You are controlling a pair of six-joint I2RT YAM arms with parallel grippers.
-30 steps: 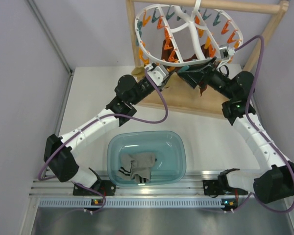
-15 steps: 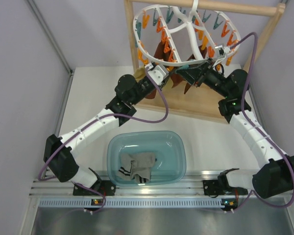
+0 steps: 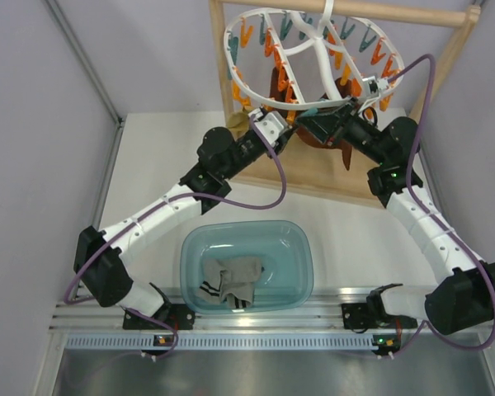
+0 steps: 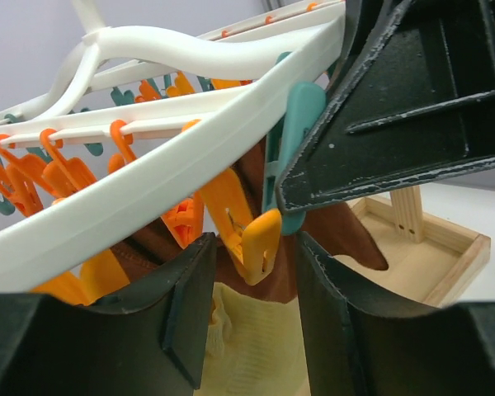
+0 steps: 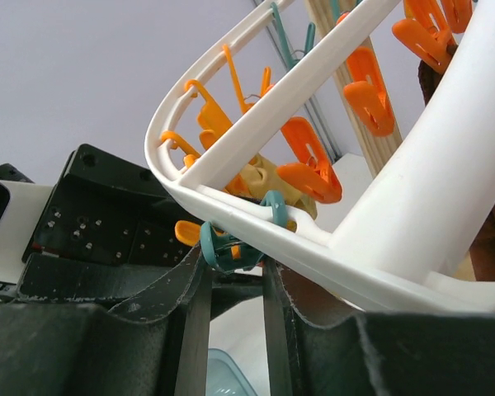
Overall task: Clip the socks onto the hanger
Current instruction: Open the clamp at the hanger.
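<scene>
Overhead, the right gripper (image 5: pixel 231 280) pinched a teal clip (image 5: pixel 228 250) on the hanger (image 3: pixel 317 51), judged to spread it for loading. The left gripper (image 4: pixel 254 247) had its fingers apart, an orange clip between them just below the hanger, a yellow sock behind; the clip was not gripped. Grey socks (image 3: pixel 231 280) lay in the basin (image 3: pixel 190 247). The clip's mouth was hidden.

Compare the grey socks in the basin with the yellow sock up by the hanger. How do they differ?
Colour: the grey socks have dark-and-white striped cuffs; the yellow sock is plain mustard where visible. Place and pose: the grey socks lie crumpled in the teal basin, while the yellow sock is up just beneath the hanger. Both are soft fabric socks.
</scene>
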